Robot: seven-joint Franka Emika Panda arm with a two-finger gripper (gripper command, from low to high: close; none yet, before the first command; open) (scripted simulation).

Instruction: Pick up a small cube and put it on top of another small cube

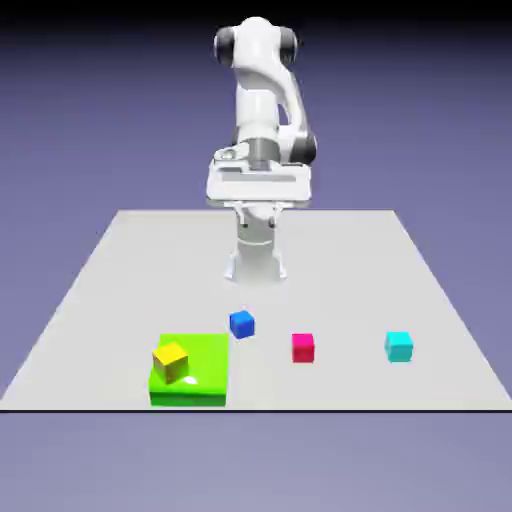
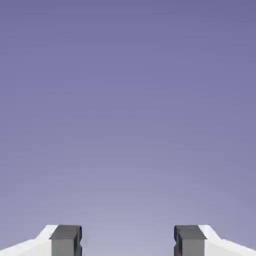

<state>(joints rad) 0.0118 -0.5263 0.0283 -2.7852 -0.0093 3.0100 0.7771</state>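
Note:
Three small cubes lie on the grey table (image 1: 120, 290): a blue cube (image 1: 241, 323), a magenta cube (image 1: 303, 347) and a cyan cube (image 1: 399, 346) toward the exterior view's right. A yellow cube (image 1: 171, 361) rests on a flat green block (image 1: 200, 375). My gripper (image 1: 258, 216) hangs high near the robot's base, far behind all the cubes. In the hand view my gripper (image 2: 127, 241) is open, its grey fingertips (image 2: 66, 240) wide apart with only the backdrop between them. No cube shows in the hand view.
The white arm (image 1: 262, 110) stands folded at the table's far edge. The green block sits close to the table's near edge, at the exterior view's left.

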